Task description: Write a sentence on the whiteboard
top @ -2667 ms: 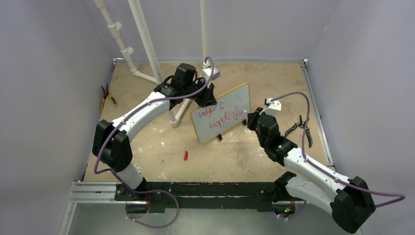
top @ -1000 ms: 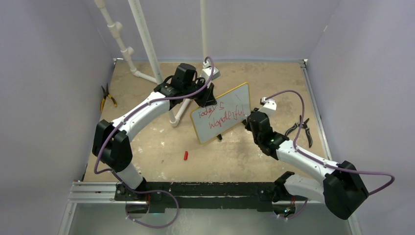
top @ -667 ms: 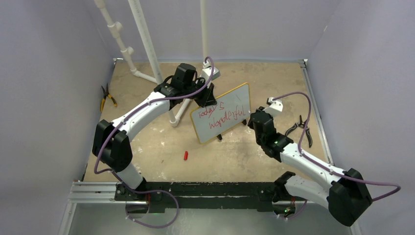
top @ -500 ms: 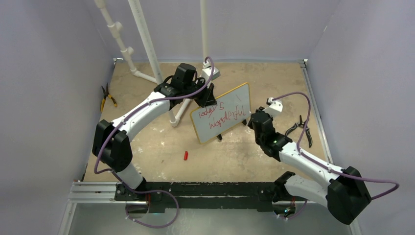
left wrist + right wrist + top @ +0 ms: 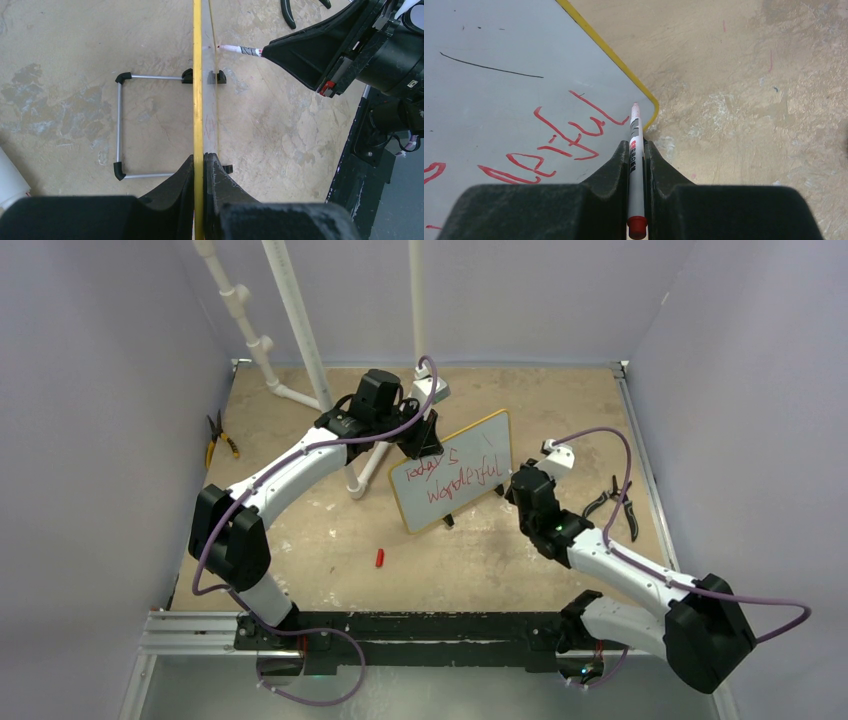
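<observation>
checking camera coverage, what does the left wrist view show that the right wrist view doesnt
Only the left wrist view shows the whiteboard edge-on, its wire stand and black feet, with the left gripper shut on its yellow frame. Only the right wrist view shows the board's face with the red sentence and a thin black line. Both show the marker in the right gripper, its tip near the board's corner, and the tan table.

Left of the right pincer (image 5: 636, 146) we lose the sentence (image 5: 558, 143) past the edge. Beyond the left pincer (image 5: 199, 160) we see the board (image 5: 198, 75) edge-on, writing unreadable, the marker (image 5: 239, 49) plainly in view.
</observation>
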You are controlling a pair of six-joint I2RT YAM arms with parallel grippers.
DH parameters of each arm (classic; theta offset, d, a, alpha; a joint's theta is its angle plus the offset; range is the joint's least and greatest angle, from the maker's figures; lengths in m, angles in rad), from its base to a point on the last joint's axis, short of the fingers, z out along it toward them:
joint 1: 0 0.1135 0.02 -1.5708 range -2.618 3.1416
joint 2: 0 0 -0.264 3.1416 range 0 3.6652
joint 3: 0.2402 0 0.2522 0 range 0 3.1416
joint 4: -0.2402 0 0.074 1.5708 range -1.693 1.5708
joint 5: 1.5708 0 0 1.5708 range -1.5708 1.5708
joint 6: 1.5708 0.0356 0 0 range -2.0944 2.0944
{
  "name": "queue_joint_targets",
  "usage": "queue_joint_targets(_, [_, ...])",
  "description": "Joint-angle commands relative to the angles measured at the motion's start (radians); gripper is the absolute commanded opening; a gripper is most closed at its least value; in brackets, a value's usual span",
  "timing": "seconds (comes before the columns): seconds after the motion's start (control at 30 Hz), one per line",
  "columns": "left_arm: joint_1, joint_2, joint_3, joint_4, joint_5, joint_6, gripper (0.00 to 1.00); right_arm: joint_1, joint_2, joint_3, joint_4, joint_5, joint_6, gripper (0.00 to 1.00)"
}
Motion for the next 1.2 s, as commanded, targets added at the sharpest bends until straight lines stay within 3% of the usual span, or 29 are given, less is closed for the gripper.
queue_joint_targets(0.0, [-0.002, -0.024, -0.002, 0.021, 0.022, 0.022, 0.00, -0.001, 0.011, 0.028, 0.045, 0.027, -0.012, 0.00])
queue_joint_targets(1.17, [-0.003, -0.023, -0.001, 0.021, 0.021, 0.022, 0.00, 0.000, 0.056, 0.038, 0.068, 0.014, -0.014, 0.00])
